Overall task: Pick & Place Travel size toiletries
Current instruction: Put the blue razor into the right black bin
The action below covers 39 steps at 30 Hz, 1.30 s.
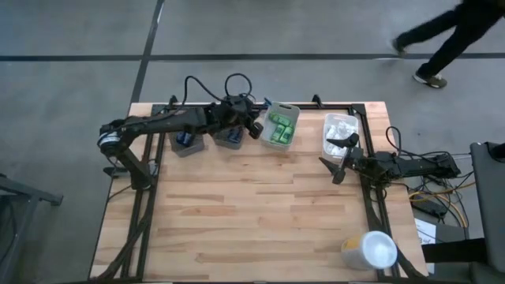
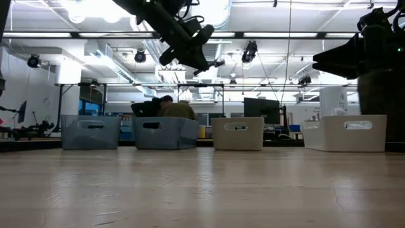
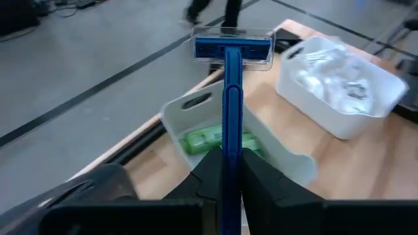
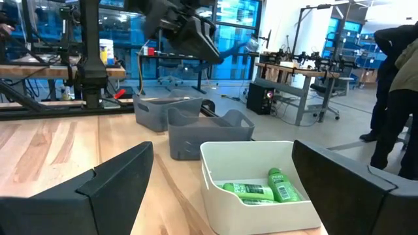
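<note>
My left gripper [image 1: 255, 126] is shut on a dark blue thin-handled razor [image 3: 232, 85] and hangs in the air at the table's far edge. It is over the near-left rim of the white bin [image 3: 287, 163] that holds bright green packs [image 3: 206, 140]. A second white bin [image 3: 339, 85], further right, holds white crinkly packets. My right gripper [image 1: 335, 158] stands open at the table's right side, near the packet bin [image 1: 341, 134], with nothing between its fingers [image 4: 124, 170]. My left gripper pinches the razor's thin handle [image 3: 232, 140] between its two fingers. The handle runs along the fingers and sticks out beyond their tips. The head [image 3: 232, 49], under a clear cap, is at the free end. The razor is lifted clear, pointing slightly upward, its head by the green-pack bin's far-left corner.
Two grey bins [image 1: 187, 142] [image 1: 230, 138] stand at the far edge under my left arm, left of the green-pack bin [image 1: 281, 126]. A large white cup [image 1: 371, 251] lies at the near right corner. A person walks on the floor beyond the table [image 1: 442, 39].
</note>
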{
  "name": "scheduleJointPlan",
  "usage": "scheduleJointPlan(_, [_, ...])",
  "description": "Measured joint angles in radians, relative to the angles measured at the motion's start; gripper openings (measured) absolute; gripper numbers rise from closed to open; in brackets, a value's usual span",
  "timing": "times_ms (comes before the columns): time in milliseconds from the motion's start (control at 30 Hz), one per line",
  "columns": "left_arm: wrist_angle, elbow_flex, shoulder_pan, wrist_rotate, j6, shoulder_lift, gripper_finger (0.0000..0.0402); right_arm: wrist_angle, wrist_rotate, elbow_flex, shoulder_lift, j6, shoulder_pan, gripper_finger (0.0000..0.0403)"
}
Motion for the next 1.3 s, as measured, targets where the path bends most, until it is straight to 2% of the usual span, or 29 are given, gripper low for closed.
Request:
scheduleJointPlan(267, [-0.174, -0.004, 0.093, -0.003, 0.001, 0.000, 0.0036, 0.000, 0.000, 0.000, 0.000, -0.002, 0.000, 0.0364])
scheduleJointPlan(500, [-0.324, -0.046, 0.163, -0.065, -0.005, 0.000, 0.0036, 0.000, 0.000, 0.000, 0.000, -0.002, 0.000, 0.0364])
scheduleJointPlan(667, [-0.320, -0.130, 0.194, -0.054, -0.070, 0.000, 0.0037, 0.000, 0.000, 0.000, 0.000, -0.002, 0.000, 0.0364])
scheduleJointPlan(900, [-0.209, -0.241, 0.222, 0.020, -0.147, 0.003, 0.0037, 0.000, 0.000, 0.000, 0.000, 0.000, 0.000, 0.0363])
scheduleJointPlan(1133, [-0.139, -0.291, 0.232, 0.043, -0.170, 0.003, 0.0039, 0.000, 0.000, 0.000, 0.000, 0.000, 0.000, 0.0364])
scheduleJointPlan(1300, [-0.097, -0.299, 0.233, 0.046, -0.170, 0.004, 0.0066, 0.000, 0.000, 0.000, 0.000, 0.000, 0.000, 0.0364])
